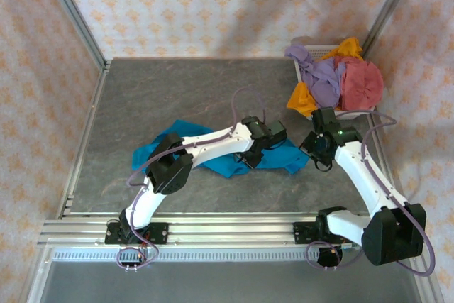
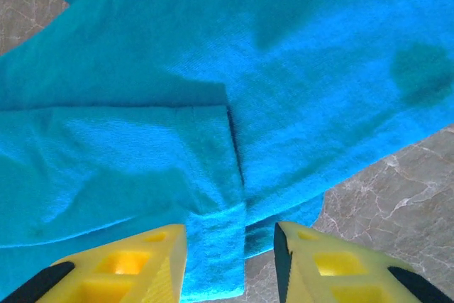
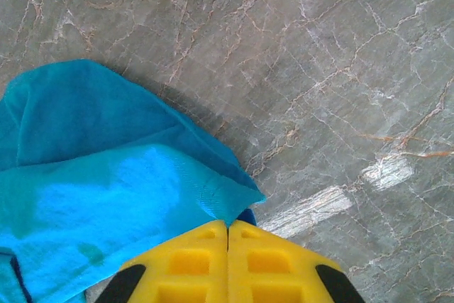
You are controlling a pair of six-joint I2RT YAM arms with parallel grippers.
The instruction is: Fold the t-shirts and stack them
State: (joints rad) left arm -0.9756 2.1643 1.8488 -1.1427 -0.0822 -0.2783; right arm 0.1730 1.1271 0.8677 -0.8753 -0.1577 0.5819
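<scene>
A teal-blue t-shirt (image 1: 225,166) lies crumpled across the middle of the grey table (image 1: 177,90). My left gripper (image 1: 252,160) is low over its right half. In the left wrist view its yellow jaws stand apart (image 2: 230,246), and a folded hem strip of the teal shirt (image 2: 284,69) lies between them, against the left finger. My right gripper (image 1: 312,148) is at the shirt's right end. In the right wrist view it is shut (image 3: 228,228), pinching a corner of the teal cloth (image 3: 106,175). Lavender (image 1: 323,79), orange-yellow (image 1: 303,98) and dusty red (image 1: 362,83) t-shirts are heaped at the back right.
A white plastic basket (image 1: 318,50) holds the heap of other shirts at the back right corner, close behind my right arm. Metal frame posts and patterned walls close in the table. Bare marbled tabletop extends at the back left and in front of the teal shirt.
</scene>
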